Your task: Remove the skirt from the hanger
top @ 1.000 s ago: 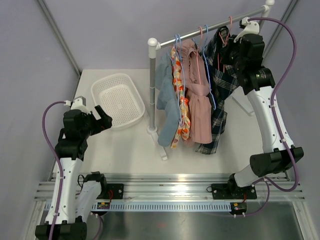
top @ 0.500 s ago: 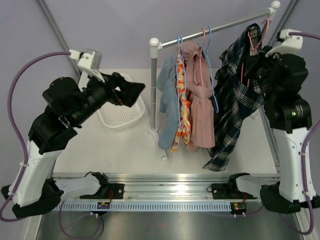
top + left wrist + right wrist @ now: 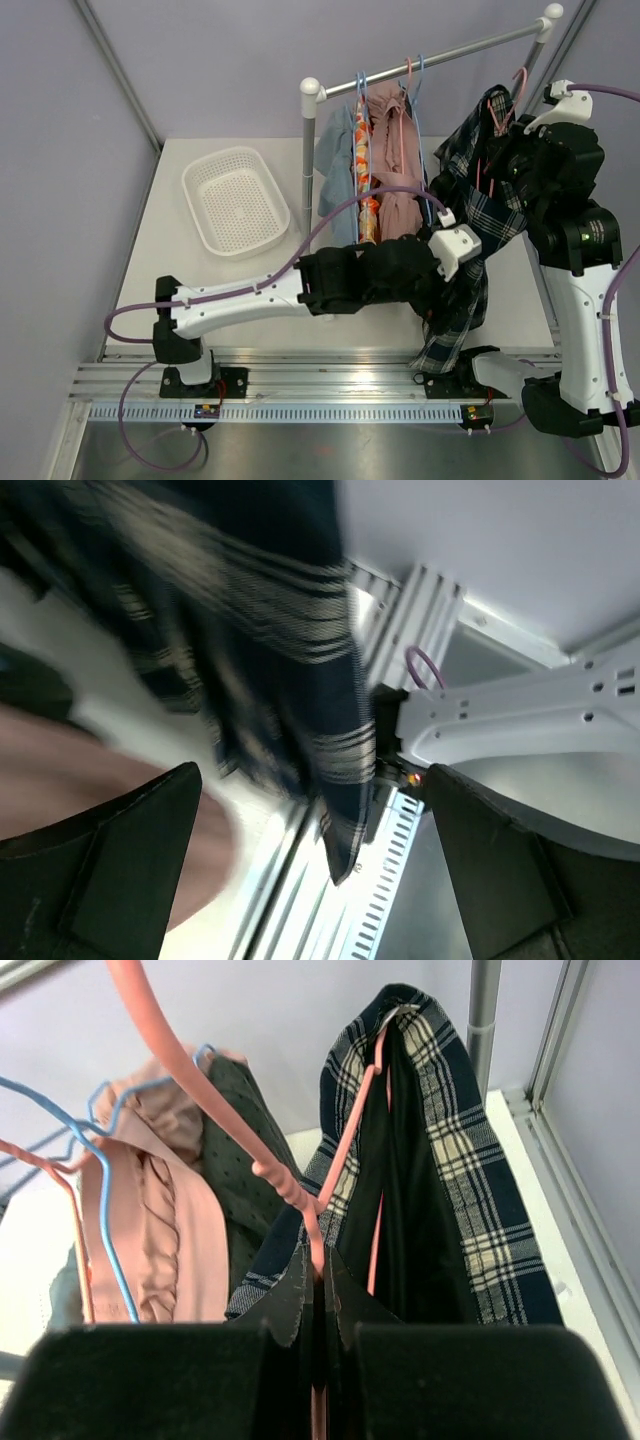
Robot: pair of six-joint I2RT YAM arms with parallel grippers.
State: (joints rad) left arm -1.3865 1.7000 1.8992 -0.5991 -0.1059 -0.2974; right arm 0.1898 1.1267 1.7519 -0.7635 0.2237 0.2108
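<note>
Top view: the plaid skirt (image 3: 468, 225) hangs on a pink hanger (image 3: 494, 106) at the far right, just below the rail (image 3: 440, 55) and right of the other clothes (image 3: 385, 150). The right arm (image 3: 575, 235) is up at the hanger, and the left arm (image 3: 260, 292) stretches across the table to the skirt's lower half. The white basket (image 3: 200, 175) sits far left.

Left wrist: pretty blurry, but the left gripper (image 3: 310, 880) is spread wide with nothing in it. The skirt's hem dangles between the fingers (image 3: 130, 865).

Right wrist: the right gripper (image 3: 316, 1295) is pinched tight on the hanger's wire, with the skirt draped just beyond it.
</note>
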